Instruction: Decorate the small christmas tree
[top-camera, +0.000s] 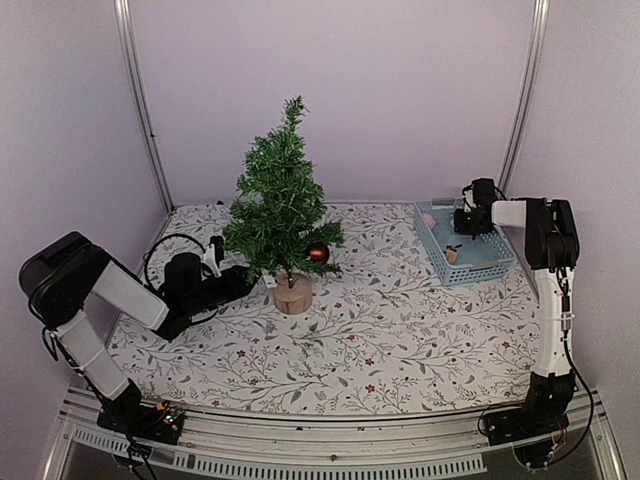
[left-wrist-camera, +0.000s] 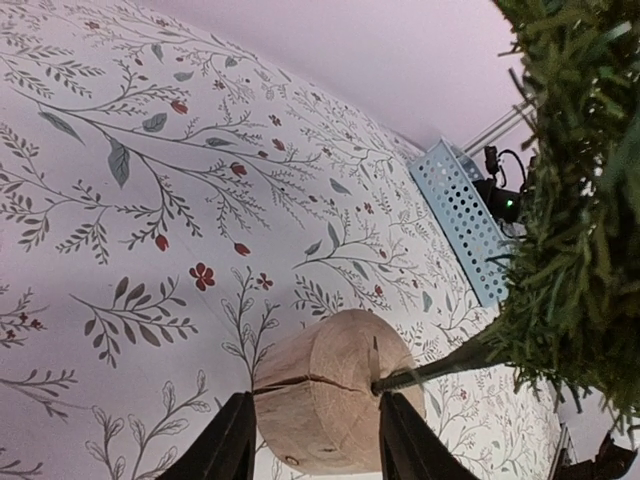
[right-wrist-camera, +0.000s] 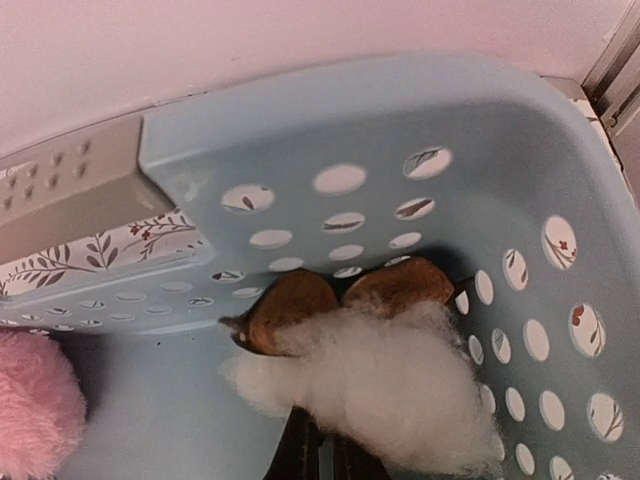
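Right wrist, blue basket (right-wrist-camera: 400, 110), white fluffy ornament (right-wrist-camera: 390, 385), pink puff (right-wrist-camera: 30, 405) inside

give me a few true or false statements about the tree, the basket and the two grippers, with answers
1. A red ball ornament hangs on the small christmas tree. True.
2. The left gripper is inside the blue basket. False: it is part open near the tree's wooden stump base.
3. A pink fluffy ornament lies in the basket. True.
4. The tree lies on its side. False: it stands upright on its stump.
5. The right gripper is wide open above the table. False: it is shut, down in the basket at the white fluffy ornament.
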